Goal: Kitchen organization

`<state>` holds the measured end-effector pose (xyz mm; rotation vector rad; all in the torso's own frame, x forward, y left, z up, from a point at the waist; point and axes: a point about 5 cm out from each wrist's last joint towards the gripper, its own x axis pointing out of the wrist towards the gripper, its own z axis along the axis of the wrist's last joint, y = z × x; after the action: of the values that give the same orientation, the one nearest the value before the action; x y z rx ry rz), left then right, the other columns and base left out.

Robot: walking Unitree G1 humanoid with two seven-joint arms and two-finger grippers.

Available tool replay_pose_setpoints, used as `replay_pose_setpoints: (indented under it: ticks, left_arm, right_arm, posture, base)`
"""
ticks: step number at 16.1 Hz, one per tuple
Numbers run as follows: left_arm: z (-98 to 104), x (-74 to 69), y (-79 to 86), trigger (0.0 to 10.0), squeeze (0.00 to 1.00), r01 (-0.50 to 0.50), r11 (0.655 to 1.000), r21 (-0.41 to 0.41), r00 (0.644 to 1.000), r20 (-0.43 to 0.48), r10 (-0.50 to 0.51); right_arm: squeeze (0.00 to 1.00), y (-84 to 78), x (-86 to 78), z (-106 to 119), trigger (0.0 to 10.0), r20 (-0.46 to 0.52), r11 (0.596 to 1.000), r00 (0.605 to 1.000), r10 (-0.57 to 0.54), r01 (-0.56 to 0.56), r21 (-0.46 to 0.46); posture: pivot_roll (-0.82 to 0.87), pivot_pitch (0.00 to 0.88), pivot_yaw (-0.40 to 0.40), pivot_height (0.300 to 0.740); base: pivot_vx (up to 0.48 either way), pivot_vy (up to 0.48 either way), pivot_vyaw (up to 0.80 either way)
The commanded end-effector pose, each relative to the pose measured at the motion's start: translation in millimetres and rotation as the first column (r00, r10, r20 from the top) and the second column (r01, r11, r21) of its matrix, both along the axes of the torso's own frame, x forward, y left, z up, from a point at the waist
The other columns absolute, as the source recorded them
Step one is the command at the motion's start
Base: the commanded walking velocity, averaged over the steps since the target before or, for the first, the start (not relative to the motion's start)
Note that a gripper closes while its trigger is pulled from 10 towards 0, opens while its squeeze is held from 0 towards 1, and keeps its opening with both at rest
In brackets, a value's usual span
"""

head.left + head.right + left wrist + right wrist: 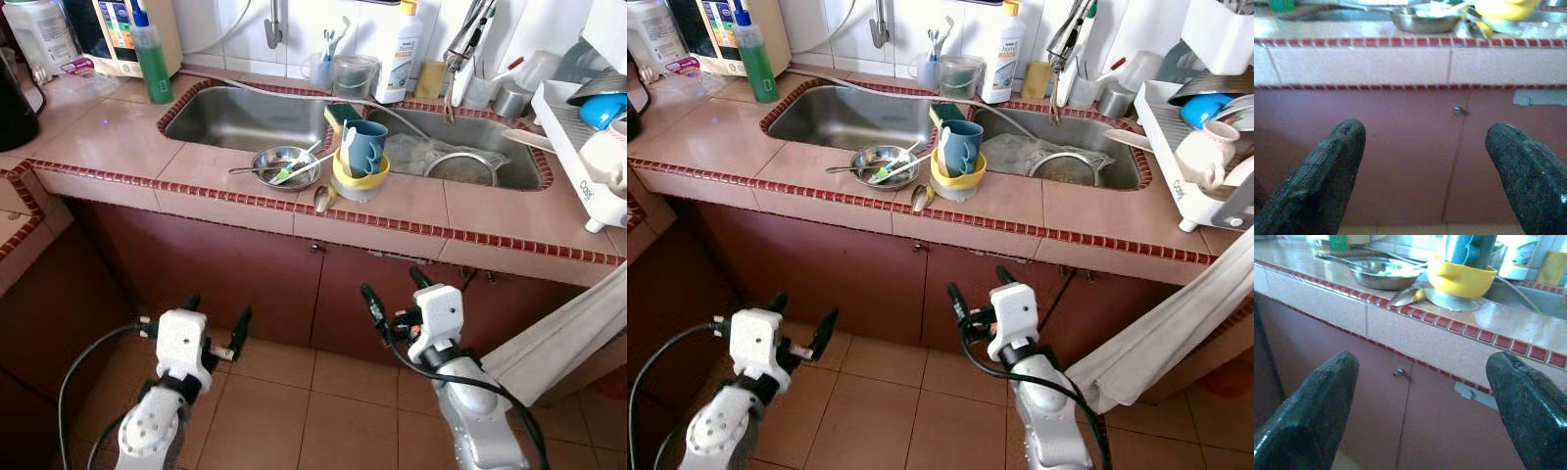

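On the tiled counter between two sinks stands a yellow bowl [360,177] with a blue mug [367,145] stacked in it. Beside it sits a steel bowl [284,165] holding cutlery, and a spoon [324,199] lies at the counter's edge. My left gripper [215,328] hangs open below the counter, in front of the cabinet doors. My right gripper [396,291] is open too, low before the cabinet under the yellow bowl [1462,278]. Both are empty and well short of the dishes.
A green soap bottle [152,59] stands left of the sinks and a white bottle [398,54] behind them. A white dish rack [578,147] with crockery sits at the right. A strainer [460,166] lies in the right sink. A cloth [558,333] hangs at the right.
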<state>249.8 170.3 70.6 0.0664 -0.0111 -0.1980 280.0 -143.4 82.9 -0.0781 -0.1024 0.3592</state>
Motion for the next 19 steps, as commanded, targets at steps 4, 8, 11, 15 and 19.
replay_pose_setpoints:
  ticks: [4,8,11,15,19]
  left_arm:
    - [15.7,13.1,13.2,10.0,0.0,-0.058,0.998,0.008,0.998,0.03,0.058]
    - [21.7,30.5,11.7,10.0,0.0,-0.067,0.998,0.018,0.997,0.041,0.066]
    - [22.6,36.3,3.8,10.0,0.0,-0.073,0.996,-0.042,0.997,0.017,0.073]
    - [22.8,41.7,-2.5,10.0,0.0,-0.052,0.998,-0.034,0.998,0.022,0.053]
    - [24.4,48.1,-5.9,10.0,0.0,-0.035,0.999,-0.019,0.999,0.029,0.036]
  right_arm:
    - [0.0,-12.7,12.2,15.8,10.0,0.039,0.996,0.996,-0.085,0.086,-0.031]
    - [0.0,-6.5,23.4,23.1,10.0,0.064,0.996,0.994,-0.083,0.085,-0.018]
    - [0.0,-8.2,27.2,27.2,10.0,0.064,0.994,0.992,-0.108,0.108,0.003]
    - [0.0,-7.3,27.9,25.2,10.0,0.056,0.993,0.991,-0.12,0.12,0.009]
    - [0.0,-3.8,25.5,23.3,10.0,0.066,0.991,0.989,-0.133,0.134,-0.012]
  posture:
    - [-0.09,0.01,-0.018,0.74]
    - [-0.09,0.0,-0.002,0.74]
    - [-0.1,0.0,0.008,0.74]
    - [-0.11,0.0,0.018,0.74]
    - [-0.13,0.0,0.02,0.74]
  base:
    - [0.0,0.0,0.0]
    - [0.0,0.0,0.0]
    - [0.0,0.0,0.0]
    - [0.0,0.0,0.0]
    - [0.0,0.0,0.0]
